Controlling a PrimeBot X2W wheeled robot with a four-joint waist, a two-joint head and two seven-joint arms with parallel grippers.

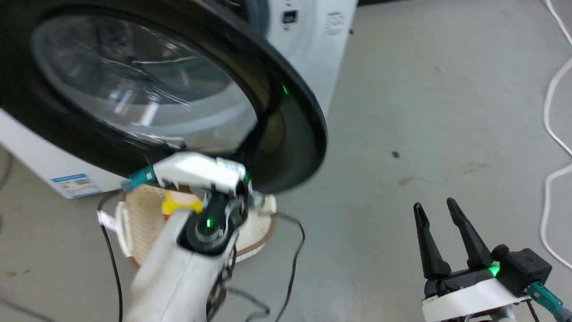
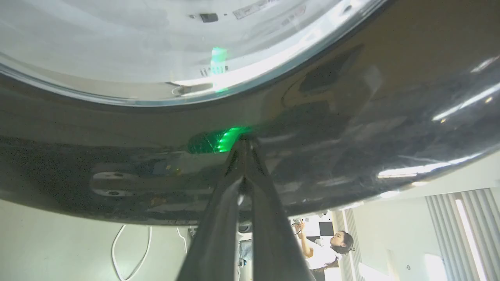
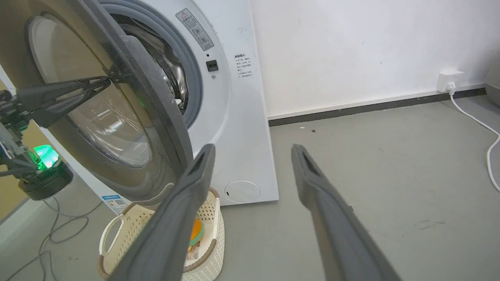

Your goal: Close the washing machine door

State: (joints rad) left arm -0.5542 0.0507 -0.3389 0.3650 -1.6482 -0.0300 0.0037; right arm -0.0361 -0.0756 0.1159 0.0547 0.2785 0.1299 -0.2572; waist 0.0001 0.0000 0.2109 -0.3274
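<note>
The washing machine door (image 1: 286,134), a black-rimmed disc with a bulging glass centre, stands swung out from the white washing machine (image 3: 234,117). Behind it the grey gasket (image 3: 196,84) and steel drum (image 3: 174,80) show. My left gripper (image 2: 244,143) is shut with nothing in it, and its joined tips press on the door's (image 2: 351,117) glossy black outer rim. From the right wrist the left gripper (image 3: 105,81) shows touching the door (image 3: 109,128) from outside. My left wrist (image 1: 196,172) sits just below the door's lower edge. My right gripper (image 1: 435,205) is open over bare floor, apart from the door; its fingers (image 3: 195,175) hold nothing.
A cream perforated basket (image 1: 138,214) with a yellow item stands on the floor under the door, against the machine's base. Black cables (image 1: 292,259) trail beside it. A white cable (image 1: 549,112) runs along the right to a wall socket (image 3: 449,80). A person (image 2: 328,249) stands in the background.
</note>
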